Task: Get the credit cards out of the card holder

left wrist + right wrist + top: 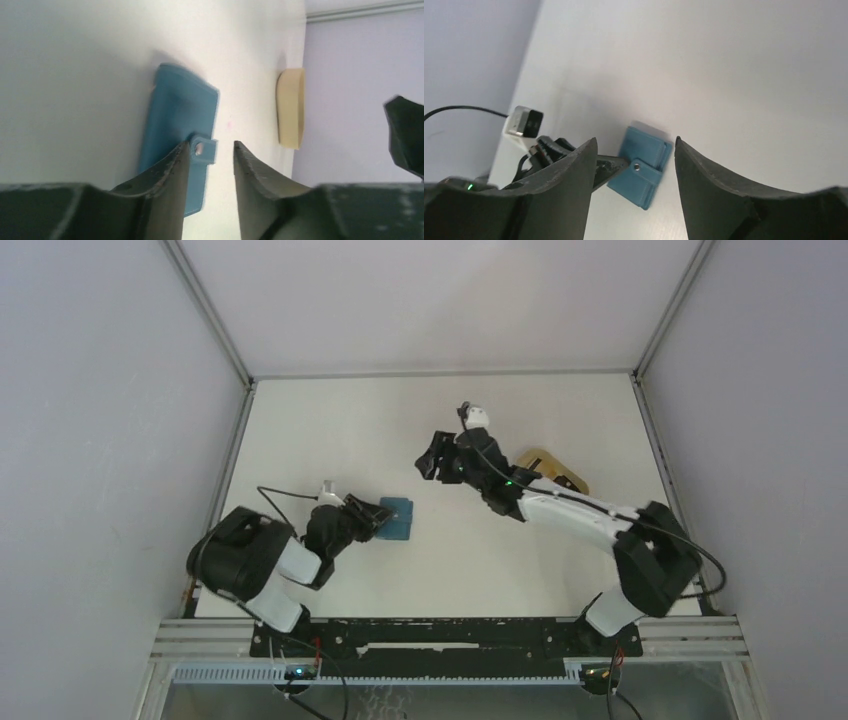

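Card holder point(397, 518): shut, flat on desk point(330, 430).
Left end effector point(211, 146): spread at the snap tab point(206, 153) (not pinching).
Right end effector point(635, 141): spread, empty.

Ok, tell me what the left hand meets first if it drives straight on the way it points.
The teal card holder. The left hand points right at it, and the holder's snap tab sits between the parted fingers. Depth is hard to judge, but contact looks very near.
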